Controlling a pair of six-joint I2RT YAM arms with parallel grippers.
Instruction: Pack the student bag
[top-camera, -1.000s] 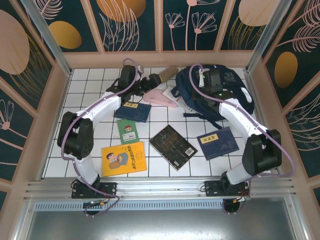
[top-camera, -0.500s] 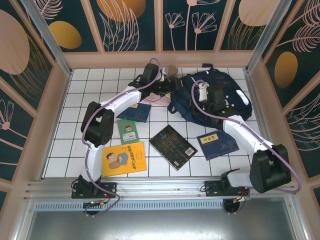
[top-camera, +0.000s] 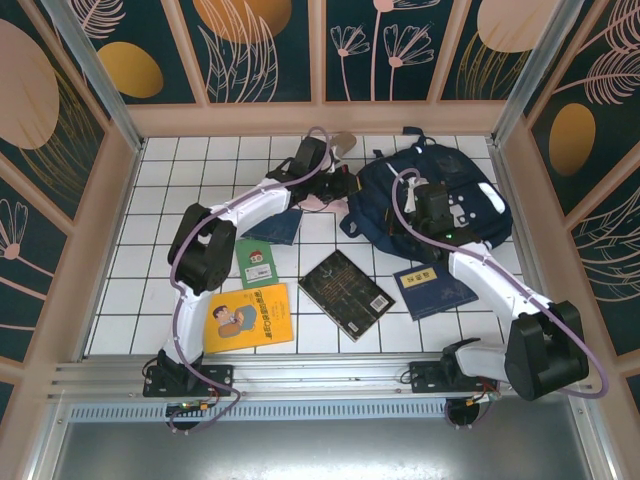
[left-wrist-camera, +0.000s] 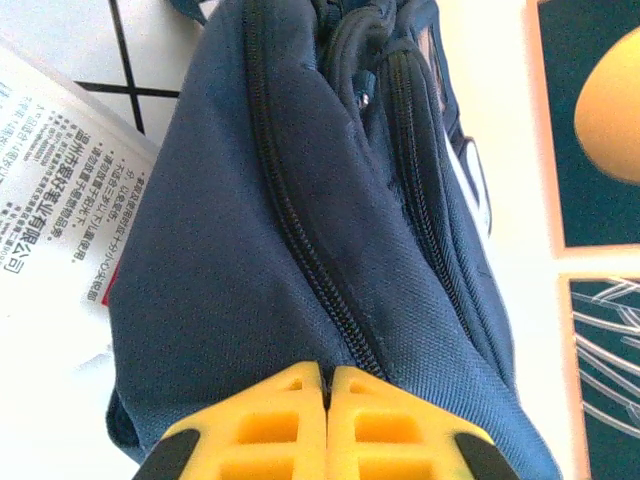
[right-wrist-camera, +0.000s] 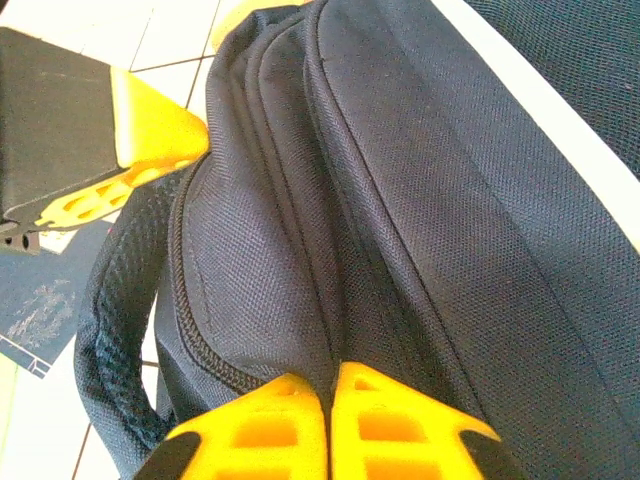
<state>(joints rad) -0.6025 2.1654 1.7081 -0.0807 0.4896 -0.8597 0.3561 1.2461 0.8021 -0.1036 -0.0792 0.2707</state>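
student bag (top-camera: 455, 190) lies flat on the white-tiled tabletop (top-camera: 180, 190), far right part, close to the back and right walls; white stripes and buckle patches face up; zippers look closed in both wrist views

left arm reaches across to the bag's left edge; left fingers (left-wrist-camera: 285, 420) are pressed together, no gap; their tips sit on a zipper seam of the bag; cannot tell whether any fabric is caught

right arm comes up from the near side, wrist over the bag's middle; right fingers (right-wrist-camera: 390, 425) are almost together with a thin dark slit between them; a ridge of bag fabric runs into that slit; cannot tell whether it is clamped

printed white sheet (left-wrist-camera: 60, 200) lies touching the bag's left side, partly under it; pink item (top-camera: 312, 203) just left of the bag, below the left wrist; tan cylinder (top-camera: 345, 142) left of the bag, by the back wall

navy book (top-camera: 434, 288) just near of the bag, under the right forearm; black book (top-camera: 346, 294) near-left of the bag, apart from it; second navy book (top-camera: 272, 226), green booklet (top-camera: 256, 262) and yellow book (top-camera: 247, 317) well left of the bag
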